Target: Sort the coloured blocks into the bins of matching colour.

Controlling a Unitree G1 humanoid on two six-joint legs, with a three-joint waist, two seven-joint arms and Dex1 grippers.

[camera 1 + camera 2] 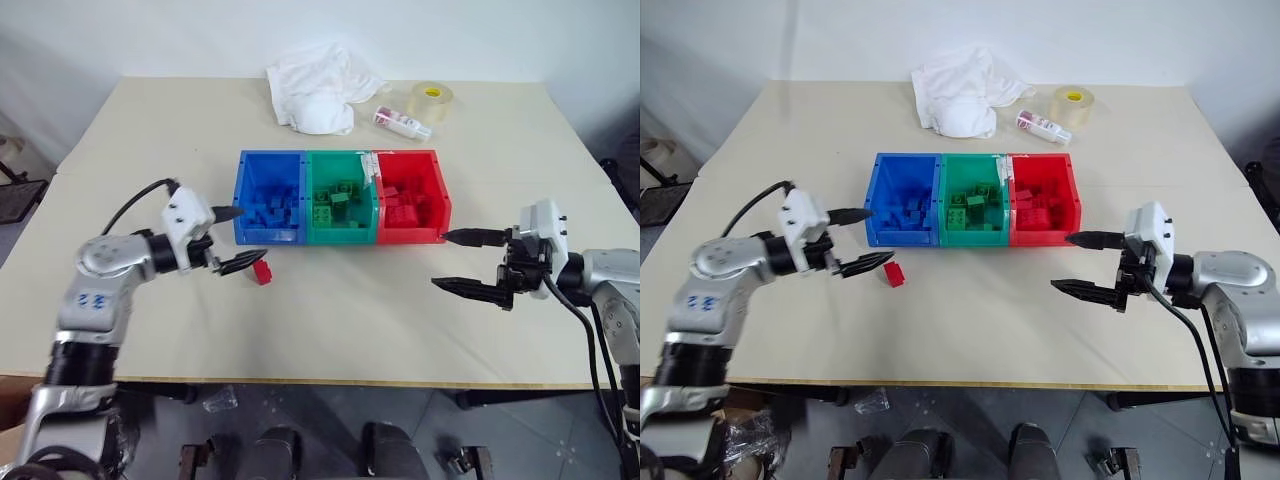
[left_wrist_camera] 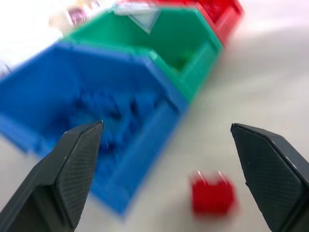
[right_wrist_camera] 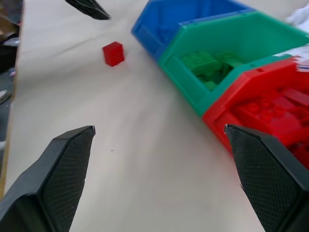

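A red block lies on the table, just near of the blue bin, beside the spread, empty left end effector. The right end effector is spread too.

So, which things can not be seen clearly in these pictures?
- Blue bin, head views: how many blocks lie inside; they are too small and overlap.
- Small bottle beside the tape roll, head views: its label is too small to read.
- Red block, left wrist view: its studs are blurred.
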